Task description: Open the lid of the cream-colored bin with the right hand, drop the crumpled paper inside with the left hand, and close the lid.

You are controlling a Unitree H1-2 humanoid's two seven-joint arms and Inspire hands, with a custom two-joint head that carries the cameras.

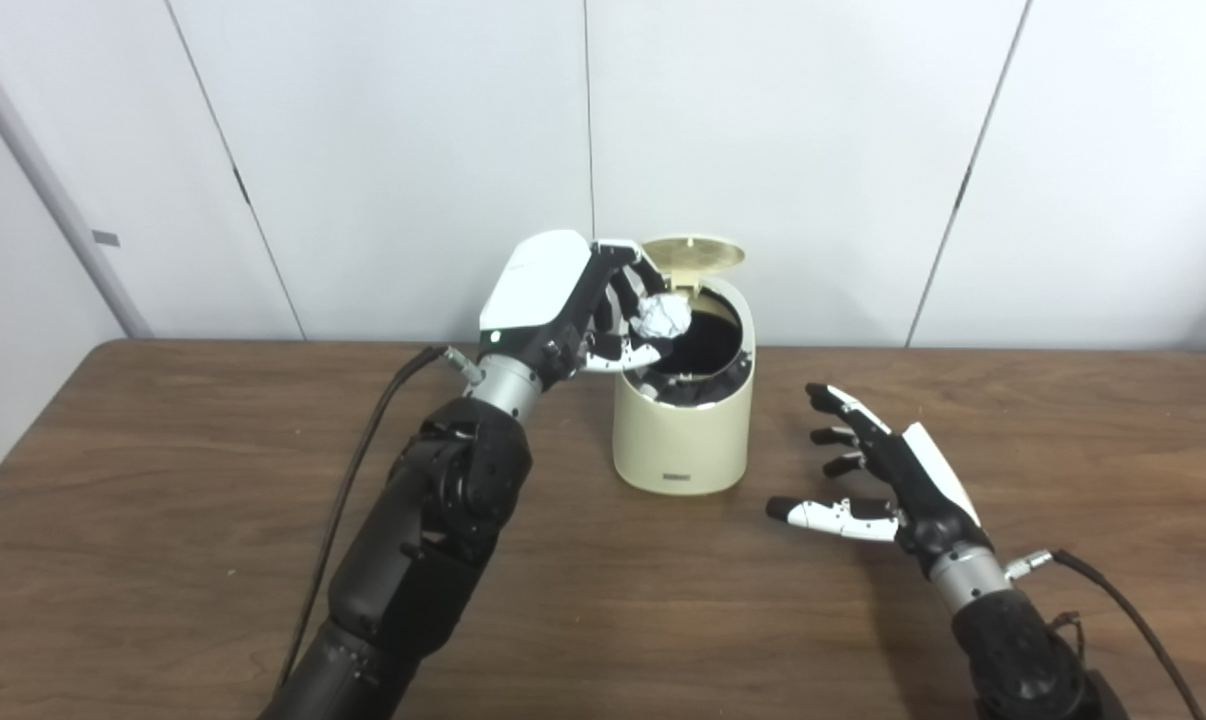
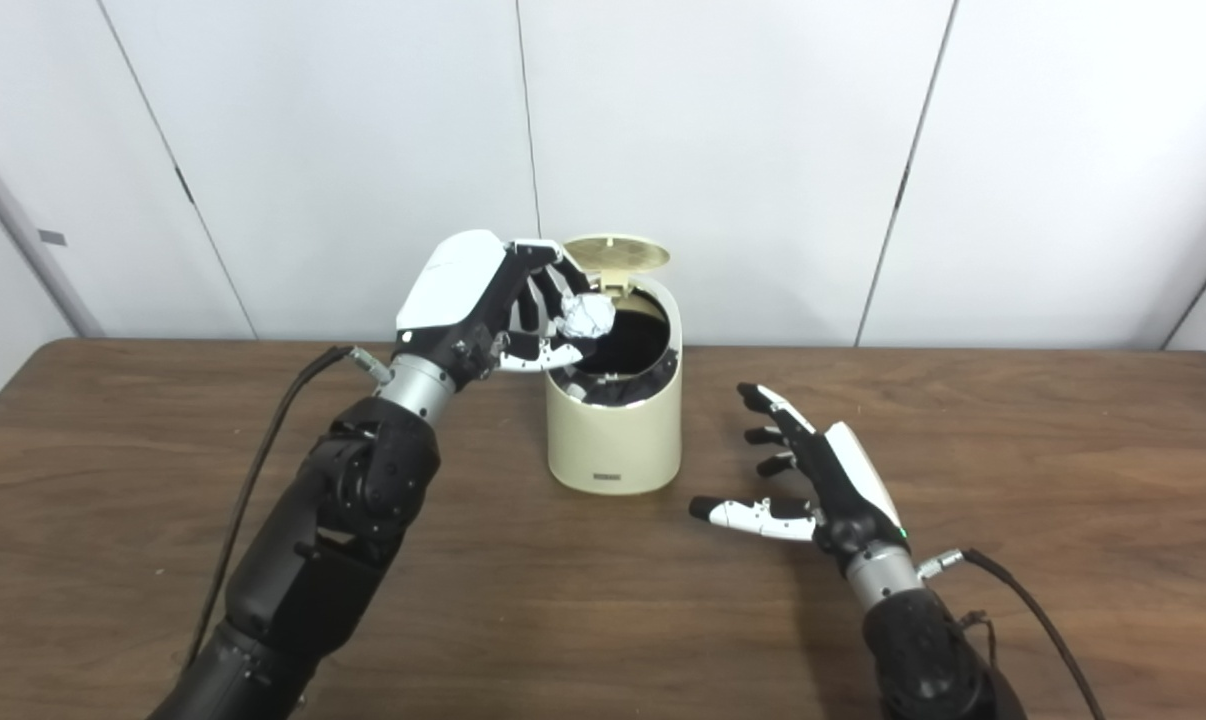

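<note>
The cream-colored bin (image 1: 681,440) stands on the brown table at the middle back, its round lid (image 1: 693,253) tipped up and back so the dark inside shows. My left hand (image 1: 573,300) is raised at the bin's left rim, shut on the crumpled white paper (image 1: 661,318), which hangs over the opening. My right hand (image 1: 878,480) hovers low over the table to the right of the bin, open, fingers spread and pointing toward the bin, holding nothing.
The wooden table (image 1: 163,520) runs to a white panelled wall close behind the bin. A black cable (image 1: 353,480) trails from my left wrist and another cable (image 1: 1123,610) from my right wrist.
</note>
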